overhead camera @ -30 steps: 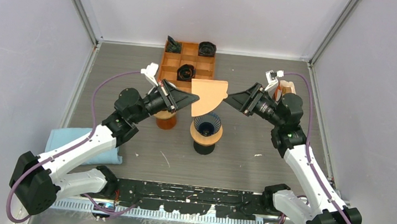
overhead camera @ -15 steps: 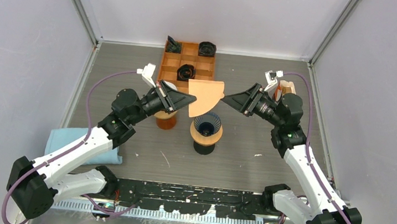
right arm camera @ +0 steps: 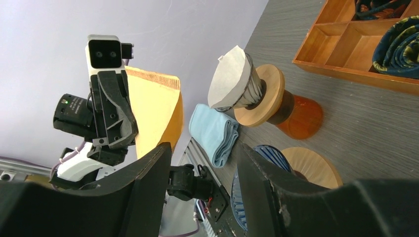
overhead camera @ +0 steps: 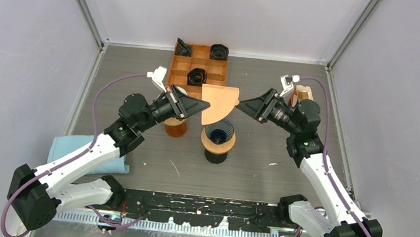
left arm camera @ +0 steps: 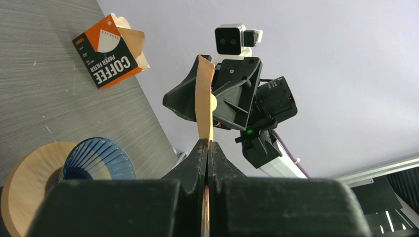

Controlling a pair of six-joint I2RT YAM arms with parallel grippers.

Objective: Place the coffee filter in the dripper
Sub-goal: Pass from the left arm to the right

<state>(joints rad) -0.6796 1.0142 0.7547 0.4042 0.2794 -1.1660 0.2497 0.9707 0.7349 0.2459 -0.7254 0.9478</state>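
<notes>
Position: the coffee filter [overhead camera: 219,103] hangs in the air between the 2 arms, above and slightly behind the blue dripper [overhead camera: 219,132] in the top view. Its lower corner overlaps the dripper's back rim there. It is not in the dripper.

Left gripper [overhead camera: 200,107]: its fingers [left arm camera: 199,155] are pressed together on the filter's near edge. In the left wrist view the paper comes up edge-on out of the closed tips.

Right gripper [overhead camera: 243,104]: jaws spread, nothing clamped. It faces the filter's far edge from the right. In the left wrist view that edge appears to sit between the 2 spread fingers; whether it touches either one cannot be told.

Filter appearance: tan paper, flat and unopened, fan-shaped. It has 1 straight crimped seam along the top, 1 straight side and 1 curved side. It is held roughly level.

Dripper: a ribbed blue cone in a round wooden collar on a dark base, standing on the grey table [overhead camera: 249,170].

Nearby: a 2nd dripper [right arm camera: 232,81] lined with a white filter stands just to the left. An orange and black filter box [left arm camera: 106,52] lies on the table behind the right arm.
</notes>
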